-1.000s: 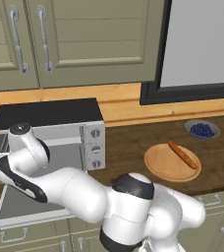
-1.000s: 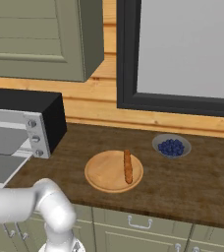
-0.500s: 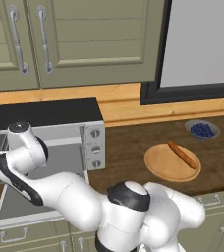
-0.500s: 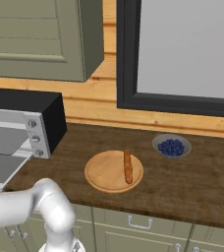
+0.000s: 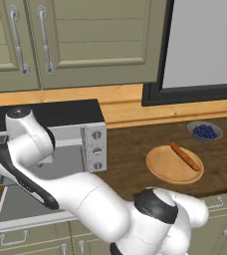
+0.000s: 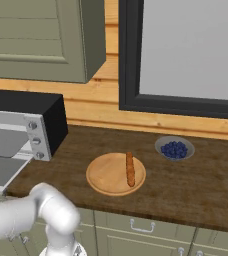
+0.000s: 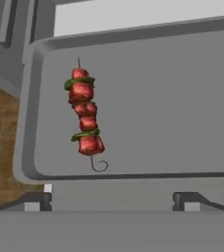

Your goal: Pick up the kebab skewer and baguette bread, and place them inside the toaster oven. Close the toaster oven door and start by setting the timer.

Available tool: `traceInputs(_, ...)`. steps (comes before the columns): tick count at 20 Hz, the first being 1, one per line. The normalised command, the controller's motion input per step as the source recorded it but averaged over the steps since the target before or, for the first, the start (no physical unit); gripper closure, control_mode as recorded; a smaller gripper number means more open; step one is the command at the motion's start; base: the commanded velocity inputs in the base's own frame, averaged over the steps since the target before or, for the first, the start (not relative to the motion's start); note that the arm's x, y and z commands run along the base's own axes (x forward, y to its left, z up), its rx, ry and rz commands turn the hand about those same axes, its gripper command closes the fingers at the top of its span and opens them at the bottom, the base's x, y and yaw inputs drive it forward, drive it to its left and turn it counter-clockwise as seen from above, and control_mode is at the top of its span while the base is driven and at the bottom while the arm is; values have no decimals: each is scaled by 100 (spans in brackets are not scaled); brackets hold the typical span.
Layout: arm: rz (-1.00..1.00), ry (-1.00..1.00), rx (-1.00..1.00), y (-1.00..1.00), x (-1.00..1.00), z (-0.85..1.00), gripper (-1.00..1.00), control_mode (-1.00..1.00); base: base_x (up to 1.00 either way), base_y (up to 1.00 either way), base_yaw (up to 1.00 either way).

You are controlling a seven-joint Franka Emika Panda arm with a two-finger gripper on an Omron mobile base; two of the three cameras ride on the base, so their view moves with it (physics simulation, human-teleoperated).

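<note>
Hand view: skewer (image 7: 85, 115) lies left of centre on grey oven tray (image 7: 148, 98), long axis near-vertical in frame, pointed tip up, curled end down. Gripper (image 7: 111, 204) jaws spread apart, empty. Baguette (image 5: 185, 156) lies diagonally on round board (image 5: 170, 167), right of frame.

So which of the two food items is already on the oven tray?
The kebab skewer, red chunks on a thin stick, lies on the grey tray beneath the open gripper. The baguette bread is on the round wooden board on the counter.
</note>
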Motion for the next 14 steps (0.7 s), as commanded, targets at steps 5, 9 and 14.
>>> traceInputs(5, -8, 1, 0, -100, -56, 25, -100, -100, 0, 0, 0)
traceInputs(9, -3, 1, 0, -100, -35, 5, -100, -100, 0, 0, 0)
traceInputs(14, 0, 2, 0, -100, -20, 4, -100, -100, 0, 0, 0)
